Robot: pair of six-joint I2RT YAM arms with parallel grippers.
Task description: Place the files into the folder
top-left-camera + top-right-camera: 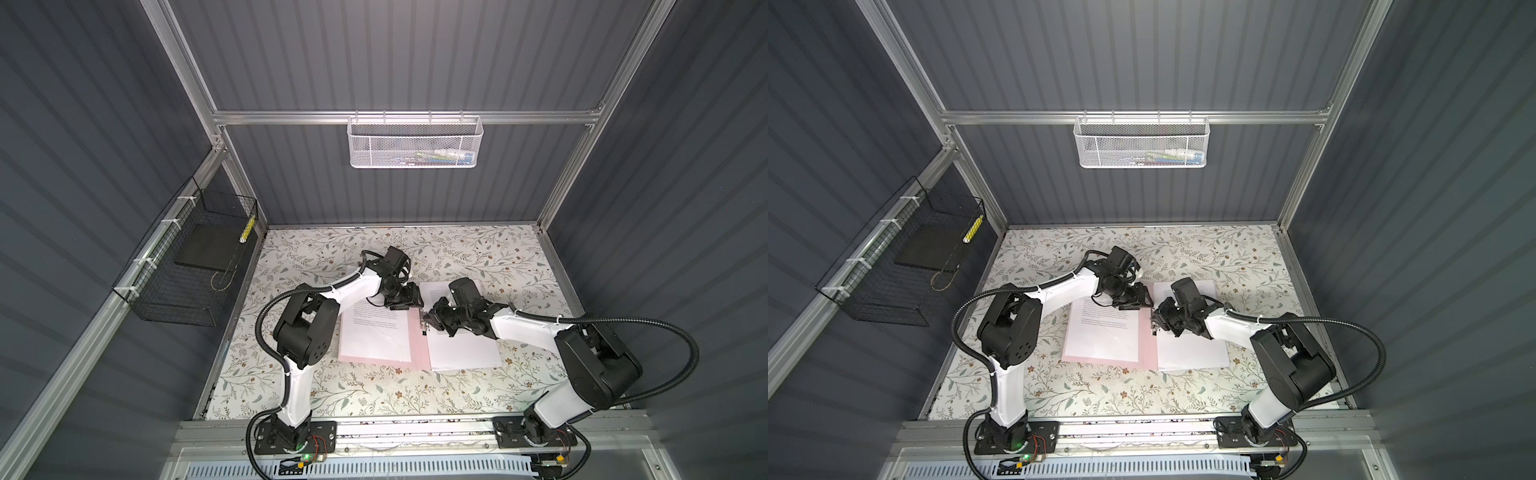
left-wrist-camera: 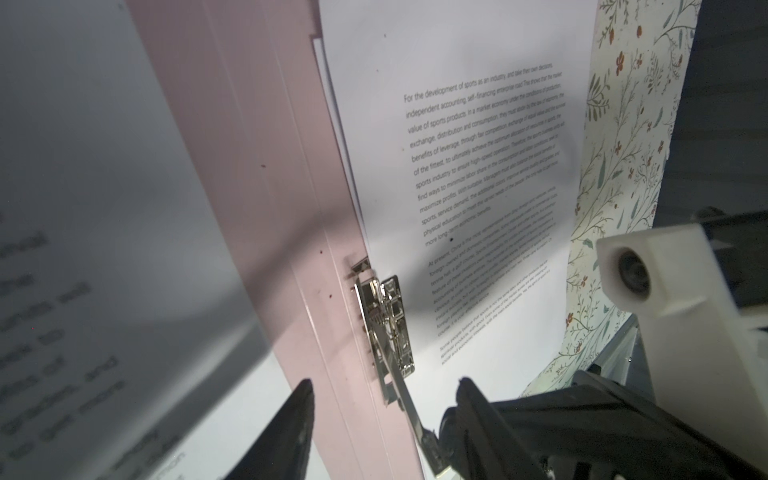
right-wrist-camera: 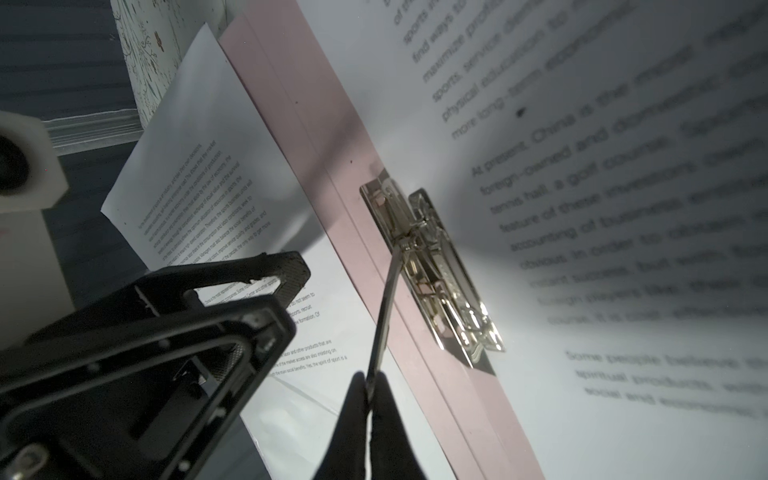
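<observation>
Since the pink folder (image 1: 420, 349) lies open at mid-table, its spine and long axis running from the robot's side toward the back wall, the step in hand appears to be working the clip lever (image 3: 384, 316). The right gripper (image 3: 370, 386), clenched on that lever's tip, should swing it only in its hinge plane so the metal clip (image 3: 440, 270) seats squarely on the printed sheets (image 1: 465, 349) without dragging them. The left gripper (image 2: 384, 384) hovers at the spine's far end, jaws apart, grasping nothing; another sheet (image 1: 374, 332) rests on the left flap.
</observation>
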